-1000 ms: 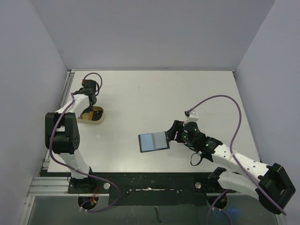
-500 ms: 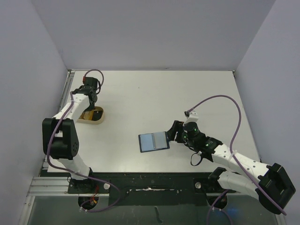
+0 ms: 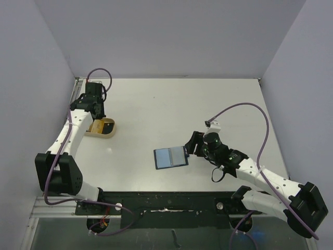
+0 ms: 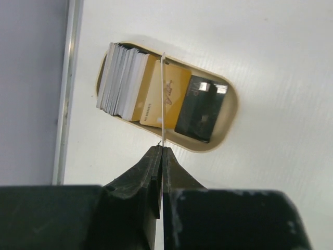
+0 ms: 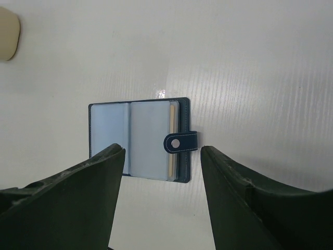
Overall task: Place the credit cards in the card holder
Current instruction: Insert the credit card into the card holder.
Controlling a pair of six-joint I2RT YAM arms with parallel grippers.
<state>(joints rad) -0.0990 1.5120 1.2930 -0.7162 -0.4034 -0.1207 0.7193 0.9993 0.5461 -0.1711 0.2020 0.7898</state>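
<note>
In the left wrist view my left gripper [image 4: 162, 148] is shut on a thin credit card [image 4: 163, 104], seen edge-on and held upright above the beige tray [image 4: 231, 109]. In the tray lie a gold card [image 4: 177, 88], a black card [image 4: 200, 112] and a stack of pale cards [image 4: 122, 80]. From above, the left gripper [image 3: 95, 104] hangs just behind the tray [image 3: 104, 136]. The card holder [image 3: 170, 157] lies open at mid-table, its light blue inside up [image 5: 140, 139], the snap tab on its right. My right gripper [image 5: 162, 156] is open beside it, also seen from above [image 3: 190, 148].
A metal rail [image 4: 65, 94] runs along the table's left edge, close to the tray. Pale grey walls enclose the table on three sides. One corner of the tray [image 5: 8, 28] shows at the top left of the right wrist view.
The left gripper has closed fully on the card and risen, drawing back from the tray toward the far left. The right arm and the card holder have hardly moved.
</note>
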